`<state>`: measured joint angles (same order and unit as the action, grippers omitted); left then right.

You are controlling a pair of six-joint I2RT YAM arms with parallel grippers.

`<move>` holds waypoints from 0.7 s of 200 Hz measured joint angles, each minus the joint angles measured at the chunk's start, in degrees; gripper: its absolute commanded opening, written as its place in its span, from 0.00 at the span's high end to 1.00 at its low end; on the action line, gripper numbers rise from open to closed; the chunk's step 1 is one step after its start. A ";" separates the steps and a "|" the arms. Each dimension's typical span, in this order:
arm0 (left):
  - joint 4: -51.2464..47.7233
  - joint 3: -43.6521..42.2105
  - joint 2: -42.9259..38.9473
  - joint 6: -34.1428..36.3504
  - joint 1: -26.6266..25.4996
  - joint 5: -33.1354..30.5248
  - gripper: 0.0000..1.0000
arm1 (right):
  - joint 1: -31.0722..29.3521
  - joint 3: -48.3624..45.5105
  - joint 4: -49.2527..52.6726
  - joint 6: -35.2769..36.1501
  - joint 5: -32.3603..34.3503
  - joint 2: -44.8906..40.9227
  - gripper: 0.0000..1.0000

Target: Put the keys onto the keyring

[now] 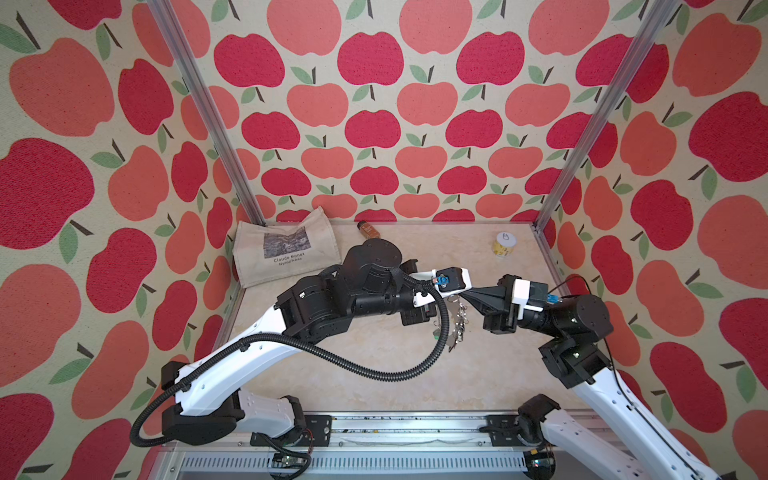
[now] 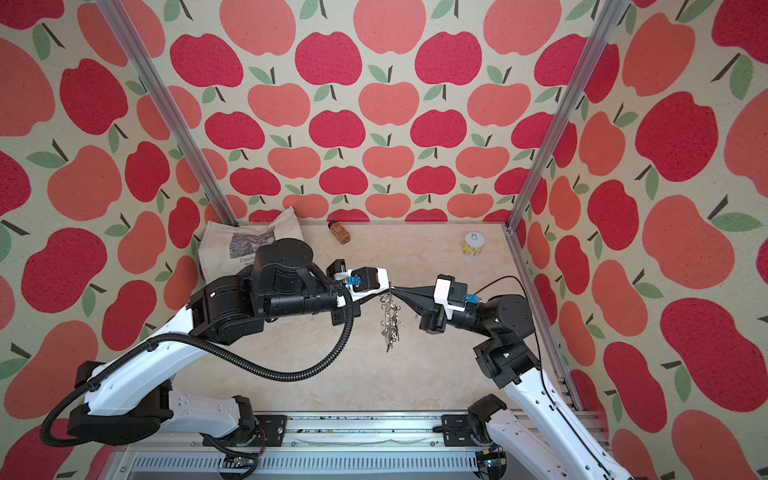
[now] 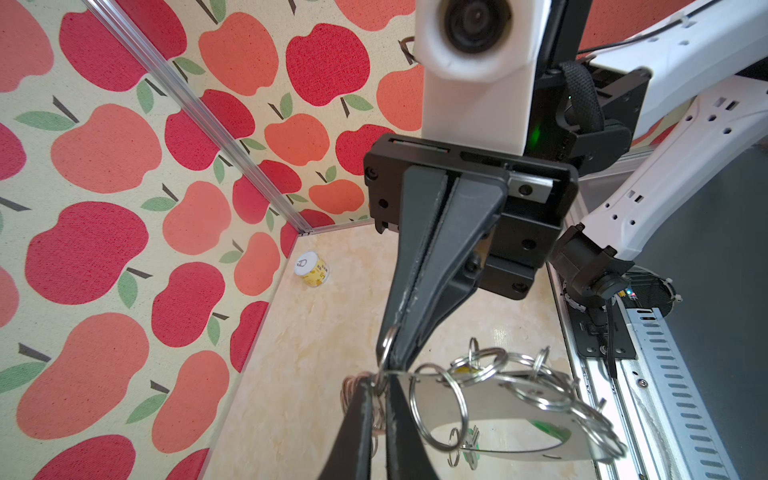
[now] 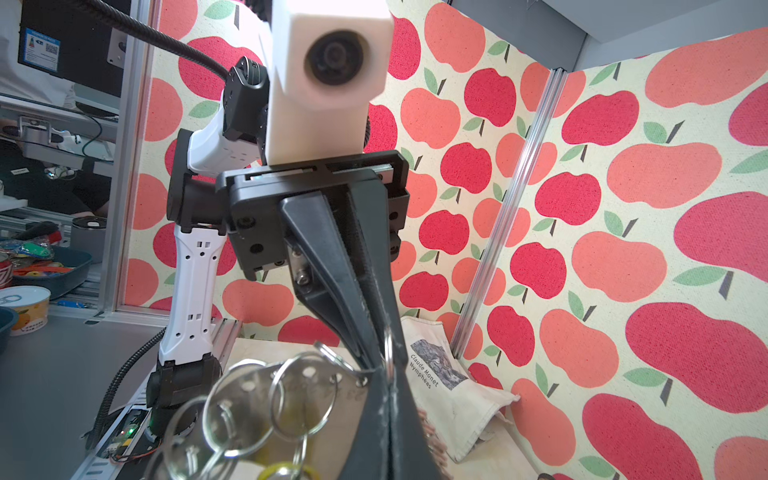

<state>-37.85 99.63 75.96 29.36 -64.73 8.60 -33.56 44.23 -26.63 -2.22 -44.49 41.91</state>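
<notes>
With the flat grey oval metal keyring (image 4: 345, 401) clamped in the right gripper's (image 3: 398, 355) jaws, the small silver split ring (image 4: 388, 349) pinched narrowly in the left gripper's (image 4: 371, 358) jaws is best pried gently.

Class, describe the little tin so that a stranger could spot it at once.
Find the pale marbled table and go to its back right corner, beside the metal post. The tin stands there upright, alone. Unlike the brown jar by the back wall and the cloth bag at back left, it has a white ring-pull lid and yellow label.
</notes>
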 measured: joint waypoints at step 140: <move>1.57 -0.90 -0.98 -1.44 0.07 1.01 1.00 | 0.26 0.00 -2.29 -1.09 -0.81 0.85 1.00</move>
<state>-36.27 98.74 74.98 27.92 -64.66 9.61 -33.30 44.23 -28.93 -3.31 -45.30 42.76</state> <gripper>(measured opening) 0.053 0.053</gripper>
